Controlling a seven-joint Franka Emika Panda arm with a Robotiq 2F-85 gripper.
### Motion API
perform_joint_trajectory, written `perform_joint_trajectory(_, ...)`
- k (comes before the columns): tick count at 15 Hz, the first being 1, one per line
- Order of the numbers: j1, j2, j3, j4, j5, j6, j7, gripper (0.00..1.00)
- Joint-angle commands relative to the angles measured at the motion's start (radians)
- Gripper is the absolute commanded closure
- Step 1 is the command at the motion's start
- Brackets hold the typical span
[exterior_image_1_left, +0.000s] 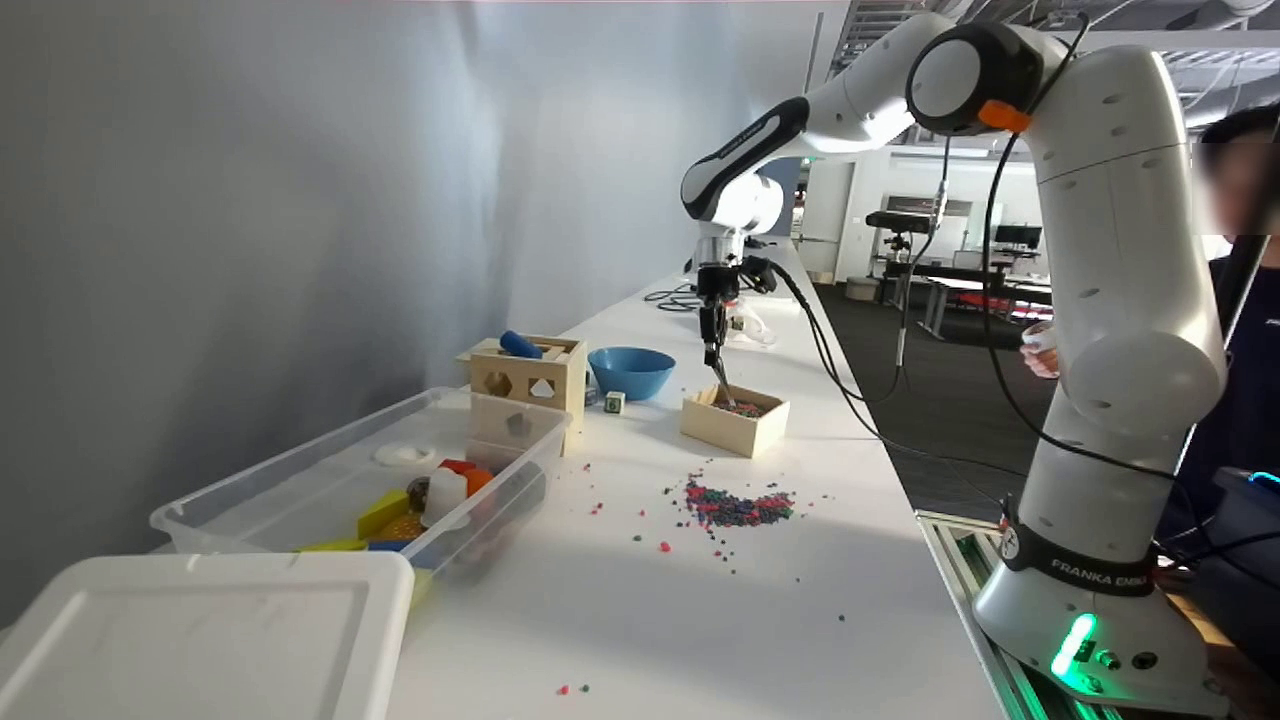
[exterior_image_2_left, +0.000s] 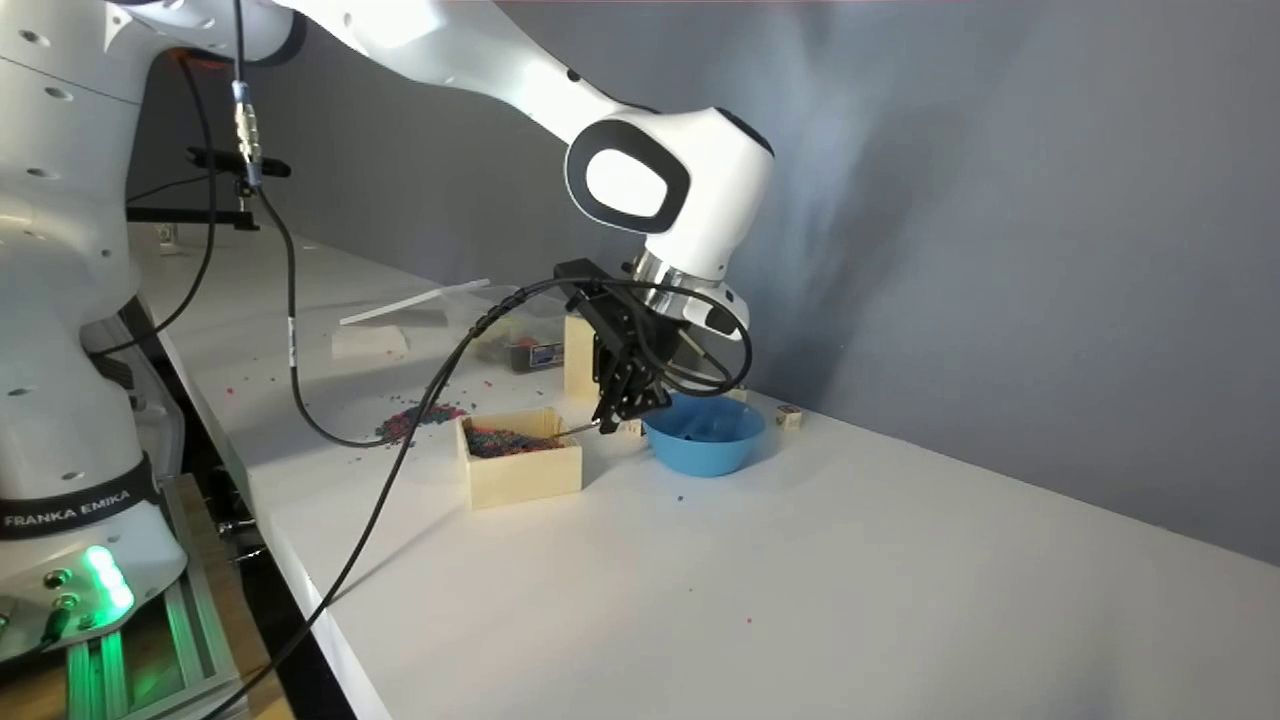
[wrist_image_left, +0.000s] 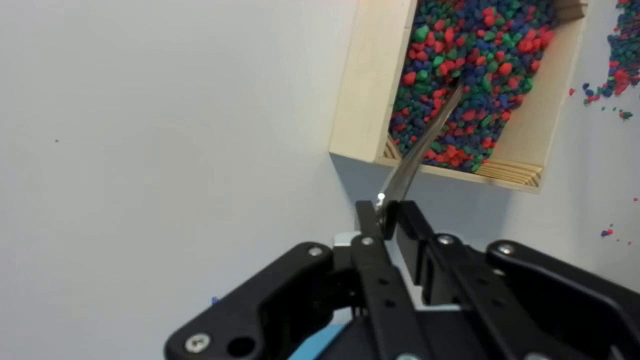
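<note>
Claw (wrist_image_left: 386, 212) is nearly closed, pinching a metal utensil (wrist_image_left: 425, 140) that slants into a wooden box (wrist_image_left: 367, 100), its far end buried in red, green and blue pebbles (wrist_image_left: 485, 65). Blue bowl (exterior_image_2_left: 705, 450) sits near the box on the worktop (exterior_image_2_left: 800, 580), plus a messy heap (exterior_image_1_left: 740, 508) of more pebbles.

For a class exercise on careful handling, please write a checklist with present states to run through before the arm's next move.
1. Black two-finger gripper closed on silver metal utensil: ok.
2. Utensil's far end visible: not ok, hidden among small red, green and blue pebbles.
3. Open pale wooden box upright: ok.
4. White tabletop free of pebbles: not ok, a loose pile lies beside the box.
5. Round blue bowl upright: ok.
6. Grip firmness: cannot tell.
</note>
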Motion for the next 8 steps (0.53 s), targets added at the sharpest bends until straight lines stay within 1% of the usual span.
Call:
perform_joint_trajectory(1,-0.024,-0.019,0.012,0.05,-0.008,-0.109,-0.008,1.0)
perform_joint_trajectory(2,-0.023,-0.035,0.01,0.053,-0.006,-0.13,-0.004,0.97)
perform_joint_trajectory(5,-0.022,-0.075,0.005,0.062,0.007,-0.16,-0.008,0.99)
perform_joint_trajectory(7,-0.021,-0.104,0.002,0.067,0.02,-0.169,-0.013,0.99)
perform_joint_trajectory(8,-0.02,-0.121,0.001,0.057,0.031,-0.159,-0.017,1.0)
